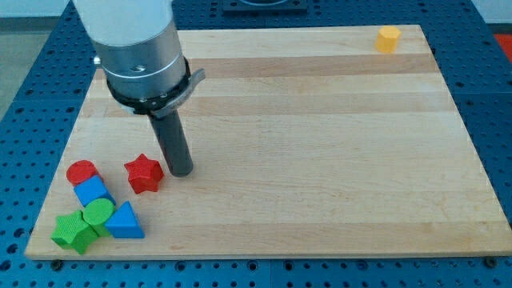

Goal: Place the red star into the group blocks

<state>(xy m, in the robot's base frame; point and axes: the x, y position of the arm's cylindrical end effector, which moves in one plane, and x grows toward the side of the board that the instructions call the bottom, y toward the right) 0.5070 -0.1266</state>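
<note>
The red star (144, 173) lies on the wooden board (320, 144) near the view's lower left. My tip (183, 171) stands just to the star's right, close to touching it. The group sits lower left of the star: a red cylinder (81, 172), a blue block (93, 192), a green cylinder (99, 214), a green star-like block (73, 232) and a blue triangle (125, 222). The red star is a small gap away from the red cylinder and the blue block.
A yellow block (388, 38) sits alone near the board's top right corner. The arm's large grey and white body (136, 48) hangs over the upper left of the board. A blue perforated table surrounds the board.
</note>
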